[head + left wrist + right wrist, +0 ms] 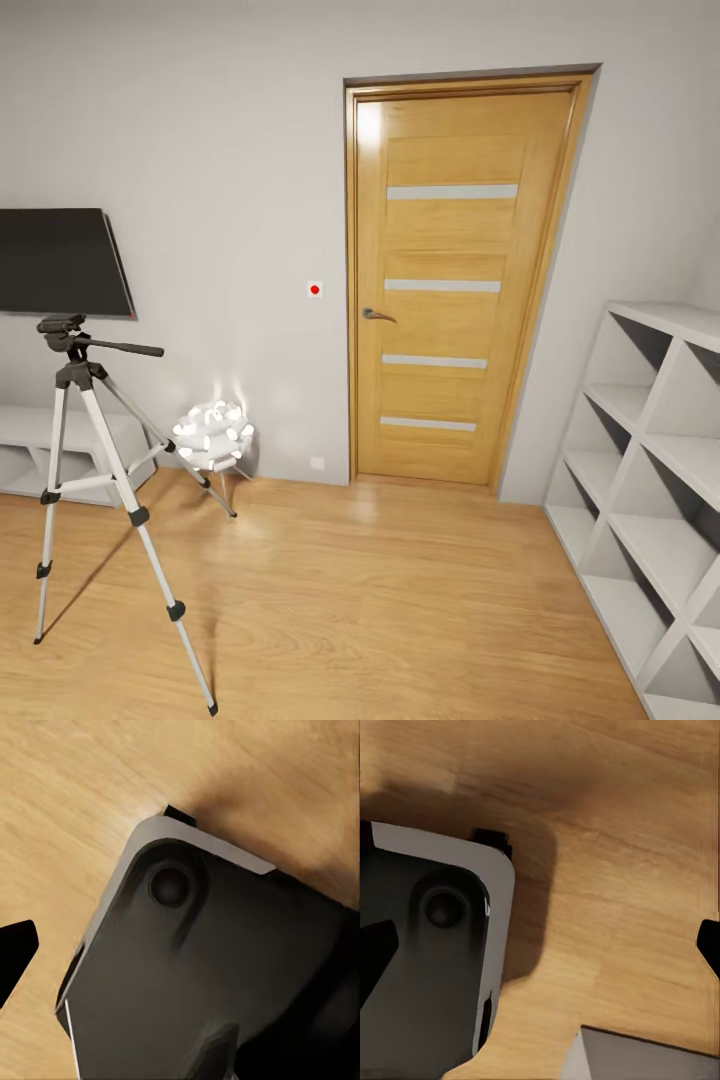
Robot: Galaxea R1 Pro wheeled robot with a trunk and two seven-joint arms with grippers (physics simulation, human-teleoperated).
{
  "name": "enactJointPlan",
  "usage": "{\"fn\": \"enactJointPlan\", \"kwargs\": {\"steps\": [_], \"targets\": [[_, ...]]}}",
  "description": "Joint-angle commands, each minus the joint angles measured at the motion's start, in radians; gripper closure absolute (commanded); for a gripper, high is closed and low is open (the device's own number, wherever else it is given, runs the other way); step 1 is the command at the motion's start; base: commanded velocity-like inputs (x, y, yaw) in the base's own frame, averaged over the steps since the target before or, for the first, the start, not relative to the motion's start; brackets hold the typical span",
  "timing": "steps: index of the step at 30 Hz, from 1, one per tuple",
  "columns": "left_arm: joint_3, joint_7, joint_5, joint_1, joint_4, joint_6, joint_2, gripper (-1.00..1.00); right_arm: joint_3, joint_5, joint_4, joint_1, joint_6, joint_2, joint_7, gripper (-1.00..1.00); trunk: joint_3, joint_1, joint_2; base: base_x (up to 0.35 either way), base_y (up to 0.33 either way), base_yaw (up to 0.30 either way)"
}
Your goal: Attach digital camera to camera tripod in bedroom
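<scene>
The camera tripod (78,375) stands on the light wood floor at the left of the head view, with silver legs spread and a black head whose pan handle points right. Nothing is mounted on that head. The digital camera is out of view. In the left wrist view my left gripper (180,949) hangs open over my own dark base (202,967), one black fingertip (15,952) showing at the edge. My right gripper (540,945) is open too, with fingertips (375,952) at both edges and bare floor between them.
An oak door (450,290) is shut in the grey-white wall straight ahead. A black TV (60,262) hangs above a low white unit (30,440). A white spiky-ball lamp (212,435) stands behind the tripod. A white cube shelf (650,480) lines the right side.
</scene>
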Motion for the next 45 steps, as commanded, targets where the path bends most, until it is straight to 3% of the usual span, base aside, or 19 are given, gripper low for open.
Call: {"fn": "enactJointPlan", "kwargs": {"steps": [1, 6, 12, 13, 14, 15, 17, 21, 22, 26, 31, 38, 41, 45], "targets": [[0.002, 0.000, 0.003, 0.000, -0.059, 0.025, 0.019, -1.00, 0.007, 0.013, -0.022, 0.002, -0.003, -0.001, 0.003, -1.00, -0.001, 0.000, -0.001, 0.000, 0.000, 0.000], [0.003, -0.002, 0.008, -0.003, -0.221, 0.184, 0.071, -1.00, 0.012, 0.018, -0.145, 0.001, 0.039, -0.003, 0.005, -1.00, -0.001, 0.000, -0.001, 0.000, 0.000, 0.000], [0.004, -0.001, 0.010, -0.042, -0.431, 0.481, 0.116, -1.00, 0.013, 0.017, -0.398, -0.002, 0.215, -0.002, 0.011, -1.00, -0.001, 0.000, -0.001, 0.000, 0.000, 0.000], [0.005, 0.000, 0.009, -0.074, -0.503, 0.570, 0.124, -1.00, 0.012, 0.015, -0.497, -0.004, 0.295, -0.001, 0.013, -1.00, -0.001, 0.000, -0.001, 0.000, 0.000, 0.000], [0.005, 0.000, 0.009, -0.093, -0.536, 0.610, 0.126, -1.00, 0.012, 0.012, -0.545, -0.006, 0.336, -0.001, 0.013, -1.00, -0.001, 0.000, -0.001, 0.000, 0.000, 0.000], [0.007, 0.000, 0.010, -0.209, -0.662, 0.757, 0.125, -1.00, 0.007, -0.040, -0.743, -0.054, 0.522, 0.002, 0.014, -1.00, -0.001, 0.000, -0.001, 0.000, 0.000, 0.000], [0.007, 0.000, 0.010, -0.290, -0.699, 0.802, 0.110, -1.00, -0.001, -0.100, -0.802, -0.105, 0.605, -0.001, 0.015, -1.00, -0.001, 0.000, -0.001, 0.000, 0.000, 0.000], [0.006, 0.000, 0.006, -0.379, -0.723, 0.830, 0.072, -1.00, -0.012, -0.194, -0.838, -0.183, 0.671, -0.004, 0.011, -1.00, -0.001, 0.000, -0.001, 0.000, 0.000, 0.000], [0.004, 0.005, 0.002, -0.424, -0.746, 0.836, 0.017, -1.00, -0.018, -0.265, -0.858, -0.248, 0.700, -0.006, 0.010, -1.00, -0.001, 0.000, -0.001, 0.000, 0.000, 0.000], [0.000, 0.046, 0.001, -0.447, -0.789, 0.840, -0.036, -1.00, -0.021, -0.323, -0.907, -0.284, 0.716, -0.001, 0.015, -1.00, -0.001, 0.000, -0.001, 0.000, 0.000, 0.000], [-0.002, 0.133, 0.002, -0.452, -0.852, 0.847, -0.055, -1.00, -0.014, -0.332, -0.985, -0.293, 0.745, 0.000, 0.012, -1.00, -0.001, 0.000, -0.001, 0.000, 0.000, 0.000], [-0.015, 0.236, 0.009, -0.454, -0.898, 0.851, -0.092, -1.00, -0.012, -0.342, -1.056, -0.295, 0.851, 0.002, 0.018, -1.00, -0.001, 0.000, -0.001, 0.000, 0.000, 0.000], [-0.057, 0.264, 0.006, -0.455, -0.904, 0.848, -0.128, -1.00, -0.013, -0.347, -1.070, -0.295, 0.893, 0.003, 0.019, -1.00, -0.001, 0.000, -0.001, 0.000, 0.000, 0.000], [-0.088, 0.270, 0.005, -0.455, -0.908, 0.847, -0.137, -1.00, -0.013, -0.348, -1.070, -0.295, 0.902, 0.003, 0.020, -1.00, -0.001, 0.000, -0.001, 0.000, 0.000, 0.000]]}}
